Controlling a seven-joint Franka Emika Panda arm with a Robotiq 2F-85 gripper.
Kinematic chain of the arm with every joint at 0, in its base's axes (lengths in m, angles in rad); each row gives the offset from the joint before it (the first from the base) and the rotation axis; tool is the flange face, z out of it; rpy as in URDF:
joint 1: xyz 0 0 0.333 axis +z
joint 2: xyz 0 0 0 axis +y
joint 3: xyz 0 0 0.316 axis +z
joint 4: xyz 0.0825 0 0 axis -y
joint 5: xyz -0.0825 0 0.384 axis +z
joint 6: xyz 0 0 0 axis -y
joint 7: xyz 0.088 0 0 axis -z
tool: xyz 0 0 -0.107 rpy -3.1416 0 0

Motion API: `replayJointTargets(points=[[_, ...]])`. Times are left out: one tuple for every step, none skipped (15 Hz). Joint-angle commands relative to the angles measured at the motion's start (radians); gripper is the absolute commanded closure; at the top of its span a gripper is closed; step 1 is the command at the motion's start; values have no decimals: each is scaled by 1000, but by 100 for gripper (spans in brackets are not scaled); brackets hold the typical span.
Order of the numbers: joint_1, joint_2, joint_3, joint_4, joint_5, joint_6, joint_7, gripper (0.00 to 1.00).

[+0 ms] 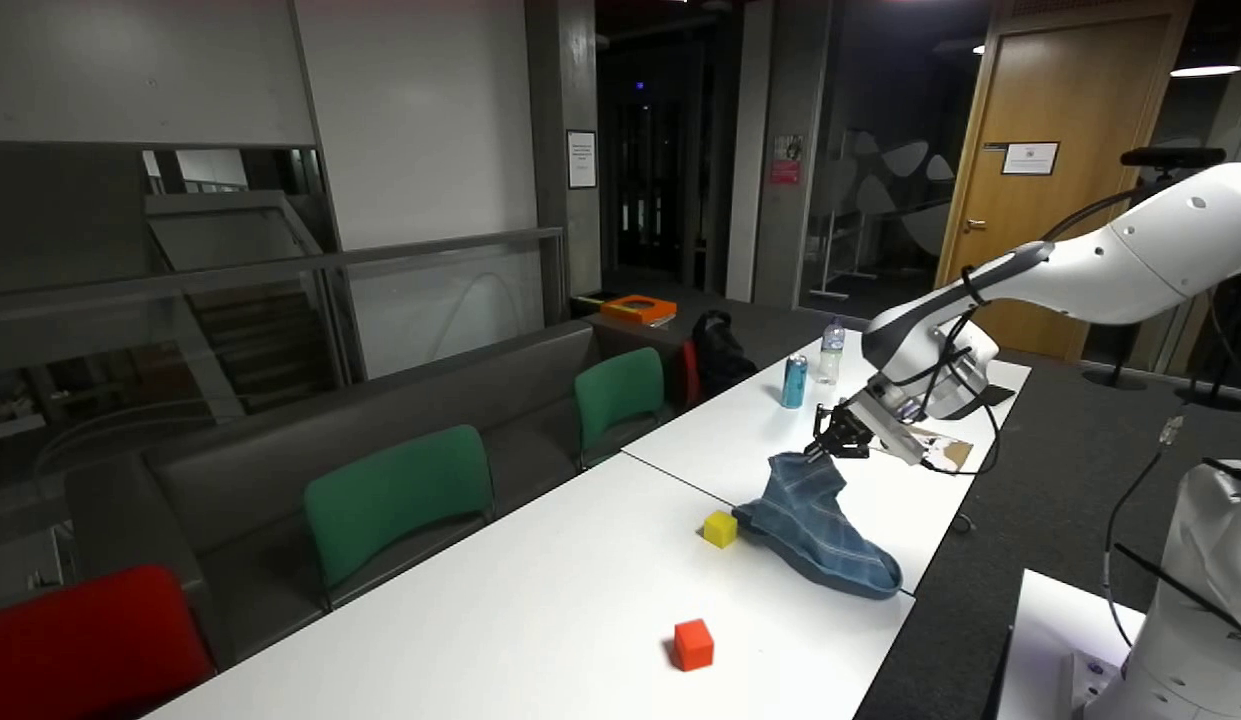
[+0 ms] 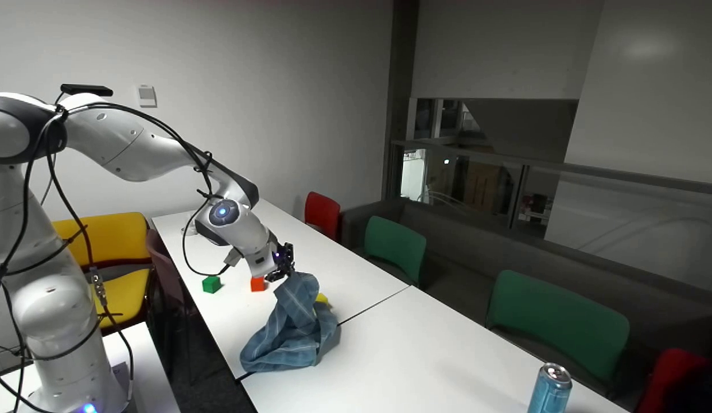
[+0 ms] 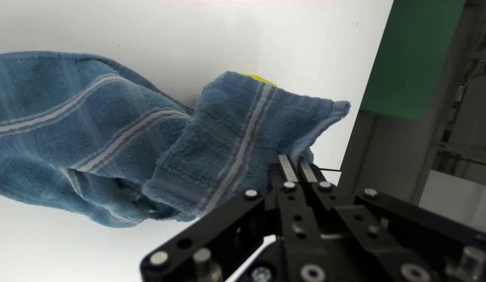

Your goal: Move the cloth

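Observation:
The blue cloth [image 1: 820,535] is partly lifted: one end rises to my gripper [image 1: 816,452], while the rest drapes in folds onto the white table. In the other outside angle the cloth [image 2: 301,332] hangs below the gripper [image 2: 288,275] the same way. The wrist view shows the gripper [image 3: 293,158] shut, with a pinch of the cloth [image 3: 223,133] caught between its narrow fingertips. A corner of fabric sticks out beyond them. Part of the cloth's underside is hidden in the folds.
A yellow block [image 1: 720,529] sits close beside the cloth, partly covered in the wrist view. A red block [image 1: 694,645] and a green block [image 2: 211,284] stand farther along the table. A blue can [image 1: 794,382] and a bottle [image 1: 830,352] stand past the gripper. Green chairs [image 1: 405,500] line one edge.

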Motion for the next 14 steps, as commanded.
replayJointTargets(points=[[6,-13,-47,21,178,-17,-177,99],[1,-20,-57,17,227,-19,-218,99],[-7,-31,-71,9,284,-25,-270,99],[-14,-41,-83,1,334,-30,-314,99],[-22,-47,-96,-4,389,-35,-363,99],[-29,-57,-110,-12,444,-37,-407,99],[-35,-58,-125,-13,496,-44,-445,99],[-41,-56,-137,-14,543,-48,-476,99],[-47,-48,-144,-10,585,-45,-493,99],[-50,-33,-149,-4,620,-38,-497,99],[-50,-12,-148,7,634,-32,-496,99],[-44,1,-150,11,631,-45,-498,99],[-34,21,-148,19,606,-59,-489,99],[-22,45,-144,27,567,-92,-481,99]])
